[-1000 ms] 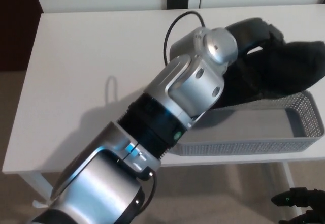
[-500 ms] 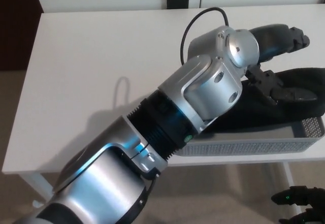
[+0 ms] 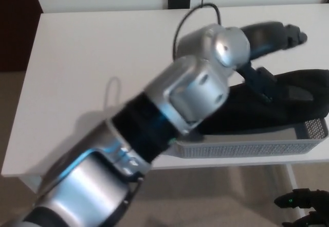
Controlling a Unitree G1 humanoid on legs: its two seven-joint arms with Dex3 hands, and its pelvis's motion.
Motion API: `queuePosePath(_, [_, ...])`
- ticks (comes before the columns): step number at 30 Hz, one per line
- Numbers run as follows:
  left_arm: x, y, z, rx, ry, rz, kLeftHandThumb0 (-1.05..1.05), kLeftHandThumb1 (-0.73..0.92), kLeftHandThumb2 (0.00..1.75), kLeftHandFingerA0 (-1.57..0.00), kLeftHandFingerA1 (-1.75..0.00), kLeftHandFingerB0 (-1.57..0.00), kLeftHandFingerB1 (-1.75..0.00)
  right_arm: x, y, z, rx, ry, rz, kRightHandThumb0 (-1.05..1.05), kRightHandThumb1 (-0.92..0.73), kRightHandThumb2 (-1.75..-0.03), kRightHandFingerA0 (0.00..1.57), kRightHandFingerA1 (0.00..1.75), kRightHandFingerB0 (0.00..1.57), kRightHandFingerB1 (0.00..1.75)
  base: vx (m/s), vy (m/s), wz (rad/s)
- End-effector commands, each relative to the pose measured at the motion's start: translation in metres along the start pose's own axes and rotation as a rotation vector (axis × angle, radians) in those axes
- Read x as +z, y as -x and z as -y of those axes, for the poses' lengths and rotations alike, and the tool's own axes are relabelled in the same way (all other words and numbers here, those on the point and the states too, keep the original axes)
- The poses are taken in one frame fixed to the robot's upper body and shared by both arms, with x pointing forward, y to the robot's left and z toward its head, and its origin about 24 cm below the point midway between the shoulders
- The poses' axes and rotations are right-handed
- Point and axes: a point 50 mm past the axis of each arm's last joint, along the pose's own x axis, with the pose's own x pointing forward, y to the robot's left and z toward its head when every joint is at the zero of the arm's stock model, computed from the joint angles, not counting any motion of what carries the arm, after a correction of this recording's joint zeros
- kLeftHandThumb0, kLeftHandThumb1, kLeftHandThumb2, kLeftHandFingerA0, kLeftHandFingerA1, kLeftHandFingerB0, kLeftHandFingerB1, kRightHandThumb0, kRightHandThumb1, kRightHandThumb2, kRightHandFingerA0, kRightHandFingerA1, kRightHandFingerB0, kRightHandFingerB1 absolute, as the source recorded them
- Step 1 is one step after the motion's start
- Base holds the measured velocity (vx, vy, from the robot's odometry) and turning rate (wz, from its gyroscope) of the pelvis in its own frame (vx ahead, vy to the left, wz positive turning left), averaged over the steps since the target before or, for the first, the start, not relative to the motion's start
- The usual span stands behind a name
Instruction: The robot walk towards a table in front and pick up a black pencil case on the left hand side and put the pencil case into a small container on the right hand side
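One step left, I judge: pencil case (image 3: 277, 103) lies in the grey basket (image 3: 247, 148) at right; left hand (image 3: 275, 57) fingers spread, holding nothing; I'd withdraw next

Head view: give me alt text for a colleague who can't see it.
The robot's left hand is open just above a black pencil case lying in a grey mesh container at the right of a white table. Its silver arm crosses the frame diagonally; the right hand hangs below the table edge.
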Motion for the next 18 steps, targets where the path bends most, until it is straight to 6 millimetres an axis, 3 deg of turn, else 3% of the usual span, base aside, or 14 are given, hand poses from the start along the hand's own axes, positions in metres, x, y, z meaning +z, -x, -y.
queuePosePath(1, [0.006,0.068,-0.041,0.102,-0.029,0.159,-0.9,0.51,0.91,0.0,0.0,0.0,0.0,-0.008,0.004,-0.004,-0.013,-0.001,-0.009,-0.36,-0.66,-0.59,0.7,0.44,0.54,0.39,0.0,0.0,0.0])
queuePosePath(3, [0.009,0.098,-0.052,0.151,-0.014,0.248,-0.8,0.46,0.88,0.0,-0.1,0.0,-0.07,-0.009,0.004,-0.004,-0.014,-0.028,-0.009,-0.37,-0.67,-0.59,0.69,0.44,0.53,0.39,0.0,0.0,0.0])
queuePosePath(4, [0.008,0.137,-0.057,0.207,-0.042,0.308,-0.81,0.46,0.91,0.0,-0.15,0.0,-0.09,-0.011,0.005,-0.004,-0.018,-0.045,-0.008,-0.37,-0.67,-0.59,0.68,0.44,0.52,0.38,0.0,0.0,0.0])
queuePosePath(7, [0.004,0.173,-0.053,0.225,-0.03,0.373,-0.86,0.49,0.88,0.0,-0.01,0.0,0.0,-0.016,0.008,-0.006,-0.026,-0.056,-0.01,-0.37,-0.66,-0.59,0.69,0.44,0.52,0.39,0.0,0.0,0.0])
queuePosePath(8, [-0.001,0.206,-0.045,0.255,-0.043,0.408,-0.86,0.48,0.89,0.0,0.0,0.0,0.0,-0.019,0.009,-0.008,-0.042,-0.074,-0.008,-0.38,-0.65,-0.58,0.67,0.45,0.52,0.39,0.0,0.0,0.0])
queuePosePath(9, [-0.005,0.221,-0.038,0.266,-0.047,0.422,-0.84,0.47,0.87,0.0,0.0,0.0,0.0,-0.022,0.01,-0.009,-0.051,-0.09,-0.009,-0.38,-0.64,-0.58,0.67,0.44,0.52,0.39,0.0,0.0,0.0])
queuePosePath(12, [-0.014,0.243,-0.027,0.271,-0.037,0.427,-0.81,0.46,0.85,0.0,0.0,0.0,-0.01,-0.021,0.007,-0.004,-0.073,-0.12,-0.011,-0.38,-0.65,-0.59,0.67,0.44,0.52,0.39,0.0,0.0,0.0])
queuePosePath(14, [-0.038,0.266,-0.012,0.203,0.052,0.406,-0.71,0.41,0.79,0.0,0.0,0.0,-0.03,-0.025,0.007,-0.006,-0.079,-0.173,-0.018,-0.35,-0.64,-0.59,0.63,0.44,0.49,0.39,0.0,0.0,0.0])
queuePosePath(15, [-0.05,0.275,0.0,0.18,0.093,0.399,-0.67,0.39,0.79,0.0,-0.03,0.0,-0.07,-0.027,0.006,-0.008,-0.079,-0.188,-0.03,-0.34,-0.65,-0.59,0.59,0.43,0.48,0.39,0.0,0.0,0.0])
queuePosePath(16, [-0.061,0.282,0.016,0.173,0.125,0.395,-0.78,0.4,0.66,-0.02,-0.18,-0.01,-0.19,-0.028,0.005,-0.01,-0.084,-0.193,-0.036,-0.36,-0.63,-0.59,0.66,0.45,0.49,0.39,0.0,0.0,0.0])
queuePosePath(17, [-0.071,0.291,0.034,0.178,0.156,0.386,-0.78,0.4,0.66,-0.02,-0.18,-0.01,-0.19,-0.029,0.005,-0.01,-0.093,-0.198,-0.037,-0.36,-0.63,-0.59,0.66,0.45,0.49,0.39,0.0,0.0,0.0])
queuePosePath(18, [-0.076,0.299,0.044,0.165,0.175,0.367,-0.63,0.35,0.81,0.0,-0.17,0.0,-0.17,-0.03,0.004,-0.011,-0.098,-0.204,-0.045,-0.37,-0.63,-0.59,0.66,0.45,0.5,0.39,0.0,0.0,0.0])
